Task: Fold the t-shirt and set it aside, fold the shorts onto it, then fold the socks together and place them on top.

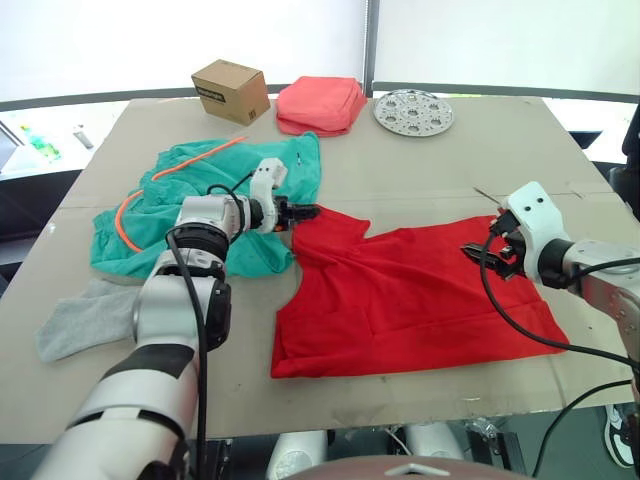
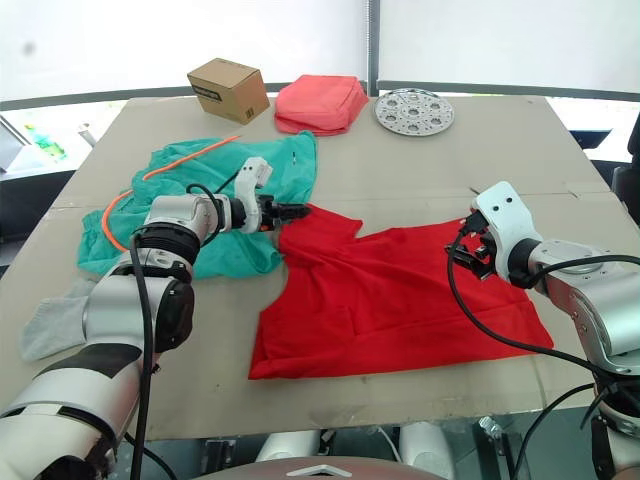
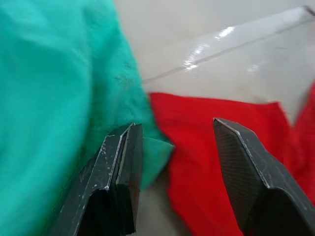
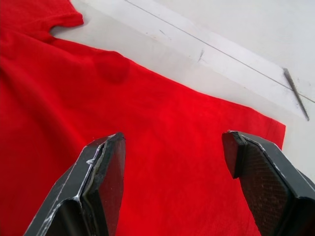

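At the t-shirt's far-left corner, the left gripper (image 1: 306, 212) hangs with its two black fingers spread apart and nothing between them, poised just over the seam where the t-shirt (image 1: 410, 295) meets the shorts (image 1: 205, 210). One finger (image 3: 118, 177) sits above the teal hem, the other above a red sleeve tip.

Spread flat on the table (image 1: 480, 150), the red t-shirt serves as the landmark. At its right-hand edge the right gripper (image 2: 463, 252) hovers low over the cloth, fingers (image 4: 98, 182) wide apart and holding nothing.

Left of the t-shirt, touching its sleeve, the shorts lie rumpled, their orange drawstring (image 1: 185, 162) looping across them and out past their far-left edge. Left of the t-shirt's near corner, just beyond the shorts' lower hem, a grey sock (image 1: 85, 318) lies flat by the table edge, partly behind the left arm.

Behind the t-shirt, well apart from it, stand three things in a row: a small cardboard box (image 1: 231, 90), a folded coral-pink cloth (image 1: 320, 104) and a round perforated metal disc (image 1: 413, 111).
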Action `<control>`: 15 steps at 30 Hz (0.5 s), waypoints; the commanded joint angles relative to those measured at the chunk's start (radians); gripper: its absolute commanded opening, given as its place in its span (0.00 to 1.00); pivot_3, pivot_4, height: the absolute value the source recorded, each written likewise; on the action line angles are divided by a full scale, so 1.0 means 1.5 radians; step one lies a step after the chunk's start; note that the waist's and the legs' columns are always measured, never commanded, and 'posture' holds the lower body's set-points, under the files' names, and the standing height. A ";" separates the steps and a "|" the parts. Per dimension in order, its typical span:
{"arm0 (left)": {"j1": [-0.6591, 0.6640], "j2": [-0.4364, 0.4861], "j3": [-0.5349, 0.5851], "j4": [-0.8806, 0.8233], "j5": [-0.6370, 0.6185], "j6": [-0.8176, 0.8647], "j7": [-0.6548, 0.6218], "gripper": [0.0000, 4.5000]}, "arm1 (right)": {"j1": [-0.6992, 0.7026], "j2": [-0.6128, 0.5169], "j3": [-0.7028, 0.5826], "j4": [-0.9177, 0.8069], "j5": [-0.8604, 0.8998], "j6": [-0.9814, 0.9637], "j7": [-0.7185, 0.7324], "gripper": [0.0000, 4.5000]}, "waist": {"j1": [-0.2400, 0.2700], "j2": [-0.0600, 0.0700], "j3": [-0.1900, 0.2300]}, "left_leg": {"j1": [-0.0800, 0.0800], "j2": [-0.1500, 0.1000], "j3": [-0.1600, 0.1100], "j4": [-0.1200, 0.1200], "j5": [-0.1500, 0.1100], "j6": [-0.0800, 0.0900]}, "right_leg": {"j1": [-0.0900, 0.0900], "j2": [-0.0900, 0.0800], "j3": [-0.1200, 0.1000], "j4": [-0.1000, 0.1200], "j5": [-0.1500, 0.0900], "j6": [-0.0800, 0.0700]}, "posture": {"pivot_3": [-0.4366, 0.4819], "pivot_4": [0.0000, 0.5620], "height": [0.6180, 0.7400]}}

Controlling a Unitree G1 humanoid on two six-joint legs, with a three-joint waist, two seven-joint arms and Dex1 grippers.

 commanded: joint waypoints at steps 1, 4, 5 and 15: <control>-0.001 -0.012 -0.003 -0.021 0.000 0.004 -0.021 0.55 | -0.005 -0.003 -0.019 -0.025 0.004 -0.001 -0.006 0.74 | 0.000 0.000 0.000 | 0.000 0.000 0.000 0.000 0.000 0.000 | 0.000 0.000 0.000 0.000 0.000 0.000 | 0.48 0.27 1.00; -0.001 -0.015 -0.002 -0.019 0.004 0.006 -0.020 0.55 | -0.001 -0.009 -0.023 -0.035 0.010 -0.005 0.000 0.74 | -0.004 0.000 0.000 | 0.000 0.000 0.000 0.000 0.000 0.000 | 0.000 0.000 0.000 0.000 0.000 0.000 | 0.48 0.27 1.00; -0.002 -0.015 0.000 -0.017 0.005 0.003 -0.018 0.55 | 0.004 -0.013 -0.026 -0.043 0.016 -0.014 0.009 0.74 | -0.004 0.000 0.000 | 0.000 0.000 0.000 0.000 0.000 0.000 | 0.000 0.000 0.000 0.000 0.000 0.000 | 0.48 0.27 1.00; -0.007 -0.017 0.030 -0.005 0.000 -0.048 0.002 0.55 | 0.043 -0.007 -0.064 -0.115 0.100 -0.081 0.081 0.74 | -0.005 0.000 0.000 | 0.000 0.000 -0.001 0.000 0.000 0.000 | 0.000 0.000 0.000 0.000 0.000 0.000 | 0.48 0.27 1.00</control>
